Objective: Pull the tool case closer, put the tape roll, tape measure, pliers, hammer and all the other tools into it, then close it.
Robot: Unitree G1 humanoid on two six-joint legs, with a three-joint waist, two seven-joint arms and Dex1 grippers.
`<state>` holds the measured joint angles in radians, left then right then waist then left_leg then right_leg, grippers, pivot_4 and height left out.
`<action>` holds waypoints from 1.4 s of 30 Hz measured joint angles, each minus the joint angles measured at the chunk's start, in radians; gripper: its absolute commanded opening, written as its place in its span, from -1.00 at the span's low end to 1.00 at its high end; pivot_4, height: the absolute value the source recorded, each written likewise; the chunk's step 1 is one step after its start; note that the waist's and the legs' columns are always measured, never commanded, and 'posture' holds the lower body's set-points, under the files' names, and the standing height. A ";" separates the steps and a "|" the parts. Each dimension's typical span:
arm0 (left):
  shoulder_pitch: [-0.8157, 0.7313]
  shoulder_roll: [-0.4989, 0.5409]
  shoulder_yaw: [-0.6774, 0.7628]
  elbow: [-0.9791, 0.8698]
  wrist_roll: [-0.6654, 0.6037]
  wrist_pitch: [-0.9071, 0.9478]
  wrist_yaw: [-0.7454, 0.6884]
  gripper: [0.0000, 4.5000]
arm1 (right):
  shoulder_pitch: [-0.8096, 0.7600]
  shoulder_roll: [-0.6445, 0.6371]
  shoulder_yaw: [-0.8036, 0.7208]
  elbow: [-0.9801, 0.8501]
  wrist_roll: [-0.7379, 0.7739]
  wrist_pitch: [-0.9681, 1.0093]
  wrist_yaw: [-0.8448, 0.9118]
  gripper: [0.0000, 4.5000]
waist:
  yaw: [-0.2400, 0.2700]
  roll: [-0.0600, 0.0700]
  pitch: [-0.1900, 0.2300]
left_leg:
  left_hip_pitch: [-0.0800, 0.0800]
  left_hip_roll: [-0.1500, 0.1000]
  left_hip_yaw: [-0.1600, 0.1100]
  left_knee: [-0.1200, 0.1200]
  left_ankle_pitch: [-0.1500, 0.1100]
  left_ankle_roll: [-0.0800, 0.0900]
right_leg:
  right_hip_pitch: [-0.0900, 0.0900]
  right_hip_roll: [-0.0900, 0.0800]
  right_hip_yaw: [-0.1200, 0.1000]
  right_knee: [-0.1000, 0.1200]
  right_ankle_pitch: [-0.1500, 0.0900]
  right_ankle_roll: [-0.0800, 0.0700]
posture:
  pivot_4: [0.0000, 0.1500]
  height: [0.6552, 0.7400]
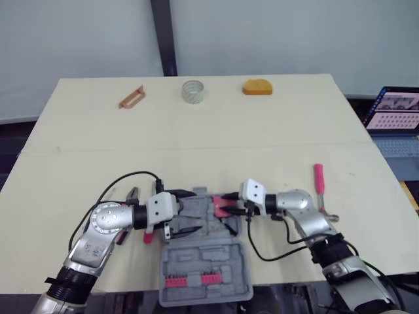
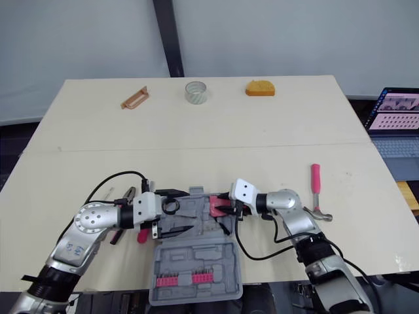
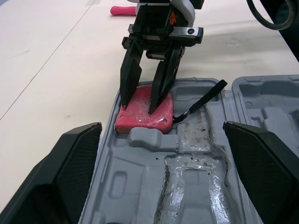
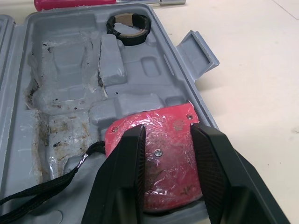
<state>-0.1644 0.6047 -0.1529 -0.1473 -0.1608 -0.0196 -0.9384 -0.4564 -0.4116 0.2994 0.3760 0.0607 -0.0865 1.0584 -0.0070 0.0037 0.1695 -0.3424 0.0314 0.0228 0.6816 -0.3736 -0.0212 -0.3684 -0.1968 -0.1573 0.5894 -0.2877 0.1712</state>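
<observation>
A: Right gripper (image 4: 168, 134), fingers?
B: Fingers (image 3: 131, 77) apart, tips down on the flat top face of the red tape measure (image 3: 142, 119). One tip sits at its edge and the other mid-face, so it's not clamped across it.
A: Where's the tape measure?
B: In the tool case (image 1: 177, 265), lying flat in a corner pocket of the deep half, on the case's right side. The body is squarish. Its black strap (image 3: 201, 100) trails off toward the middle of the case.
A: Left gripper (image 1: 196, 211)?
B: Fingers spread wide with nothing between them, hovering over the case's left side.
A: Anything else in the case?
B: A black tape roll (image 4: 128, 23), flat in a pocket at the case's left end.
A: The case itself?
B: Open. The lid half lies flat on the robot's side of the deep half.
A: Outside it?
B: The hammer (image 1: 319, 178) lies right of the case, well apart from it. Its long axis runs away from the robot, pink handle on the far end. The pliers (image 1: 133, 193) are just left of the case.
</observation>
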 measured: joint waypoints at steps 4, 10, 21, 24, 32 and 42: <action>0.015 0.000 0.032 0.000 -0.014 0.022 0.010 1.00 | 0.041 -0.010 -0.035 -0.088 0.060 0.093 0.010 -0.28 | 0.004 0.000 0.000 | -0.001 0.000 0.000 0.000 0.000 0.000 | -0.001 0.000 0.000 0.000 0.000 0.000 | 1.00 1.00; 0.066 0.034 0.106 -0.015 -0.054 0.093 0.023 1.00 | 0.090 -0.116 -0.149 -0.363 0.249 0.413 0.031 -0.28 | 0.005 0.002 0.002 | -0.008 0.000 0.000 0.002 0.000 0.000 | -0.008 0.000 0.000 0.000 0.000 0.000 | 1.00 1.00; 0.376 0.157 0.559 -0.004 -0.172 0.221 0.058 1.00 | 0.410 -0.406 -0.550 -0.350 0.391 0.591 0.016 0.91 | 0.010 0.001 0.003 | -0.009 0.000 0.001 0.001 0.000 0.000 | -0.008 0.000 0.000 -0.002 0.000 0.000 | 1.00 1.00; 0.496 0.169 0.698 0.055 -0.171 0.203 0.053 1.00 | 0.471 -0.474 -0.658 -0.224 0.383 0.558 0.019 0.96 | 0.005 0.001 0.003 | -0.008 0.000 0.002 -0.001 0.000 0.000 | -0.008 0.000 0.000 -0.004 0.000 0.000 | 1.00 1.00; 0.583 0.175 0.831 0.274 -0.158 0.097 0.041 1.00 | 0.431 -0.526 -0.713 0.120 0.307 0.363 0.017 0.96 | 0.008 0.001 0.003 | -0.008 0.000 0.003 0.000 -0.001 0.001 | -0.008 0.000 0.000 -0.004 0.000 0.000 | 1.00 1.00; 0.543 0.175 0.841 0.388 -0.151 0.019 0.072 1.00 | 0.359 -0.527 -0.697 0.340 0.255 0.230 0.019 0.96 | -0.001 0.001 0.003 | -0.008 0.000 0.003 -0.001 -0.001 0.001 | -0.008 0.000 0.000 -0.004 0.000 0.000 | 1.00 1.00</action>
<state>0.3787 0.7796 0.6878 0.2405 -0.3117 -0.0004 -0.8663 -0.0974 -0.9387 -0.3980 0.7160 0.3155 0.1435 1.0772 -0.0083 0.0052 0.1726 -0.3505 0.0319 0.0261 0.6811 -0.3742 -0.0205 -0.3762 -0.1971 -0.1569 0.5856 -0.2878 0.1711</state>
